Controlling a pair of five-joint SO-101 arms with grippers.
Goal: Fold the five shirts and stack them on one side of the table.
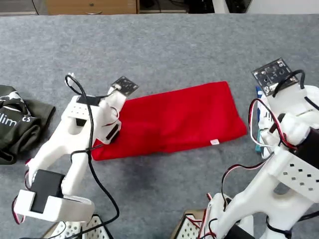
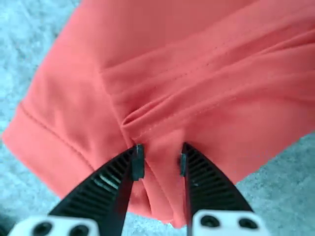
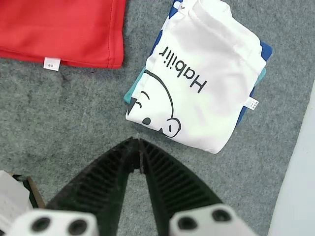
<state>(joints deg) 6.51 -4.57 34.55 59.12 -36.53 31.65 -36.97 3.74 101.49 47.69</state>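
My left gripper (image 2: 160, 160), narrowly parted, straddles a crease at one end of the red shirt (image 1: 179, 119); my right gripper (image 3: 139, 152), pinched closed, hangs past its other end, beside the white shirt (image 3: 197, 93)

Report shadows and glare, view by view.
High view: even light, no glare, soft shadows beside the arms around the red shirt. Left wrist view: shading in that shirt's creases near the left pincer. Right wrist view: thin shadow edging the folded stack.
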